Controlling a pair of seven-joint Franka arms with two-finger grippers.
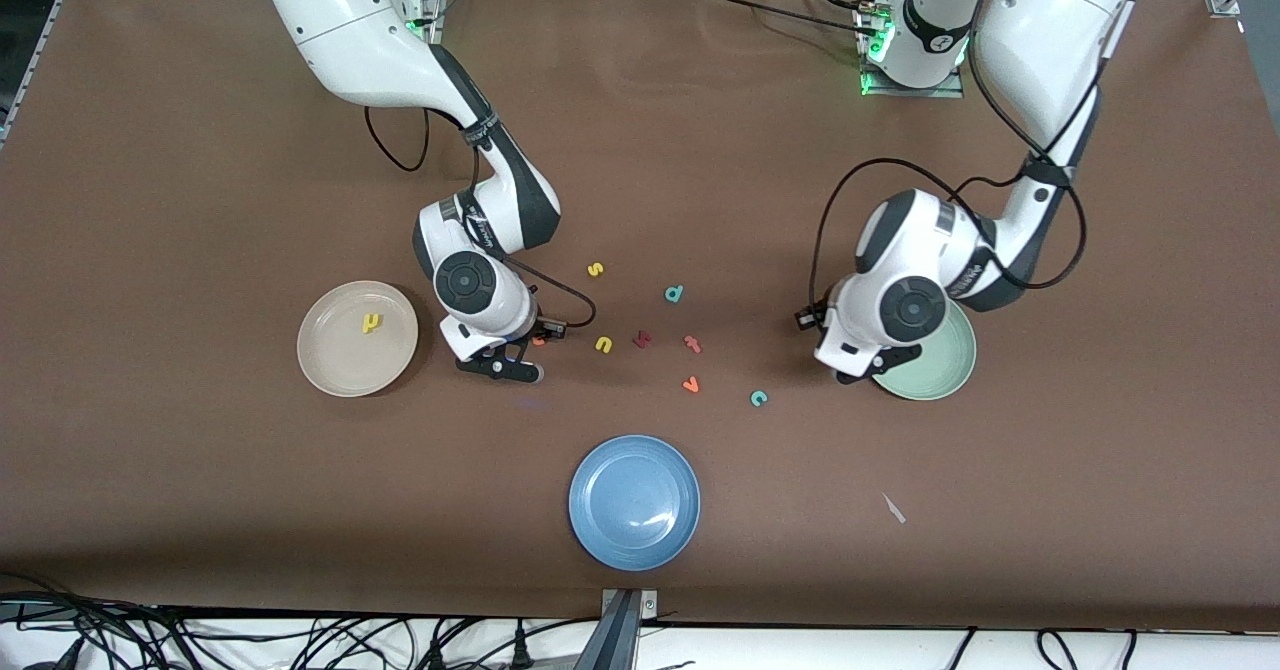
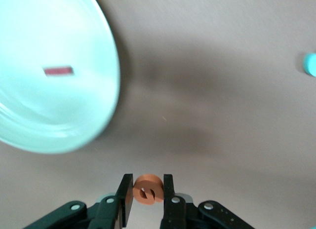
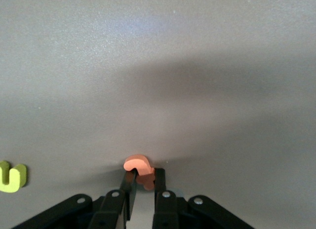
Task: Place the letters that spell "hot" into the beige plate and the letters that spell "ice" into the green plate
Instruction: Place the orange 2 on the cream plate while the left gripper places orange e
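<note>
While the beige plate (image 1: 357,337) holds a yellow h (image 1: 371,323), the green plate (image 2: 59,71) holds a dark red i (image 2: 59,70); left fingers (image 2: 127,194) clamp an orange e (image 2: 148,190), right fingers (image 3: 129,182) an orange letter (image 3: 139,169).

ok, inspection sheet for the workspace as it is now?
Surface: brown table, one white scrap.
Job's things: yellow h in beige plate; dark red i in green plate; teal c on table.
Clutter: blue plate; yellow s, yellow u, teal d.
Grippers: left gripper beside green plate, fingers shut on orange e; right gripper at table, shut on orange letter.
Cables: black loops on arms.
Surroundings: cable tangle.
</note>
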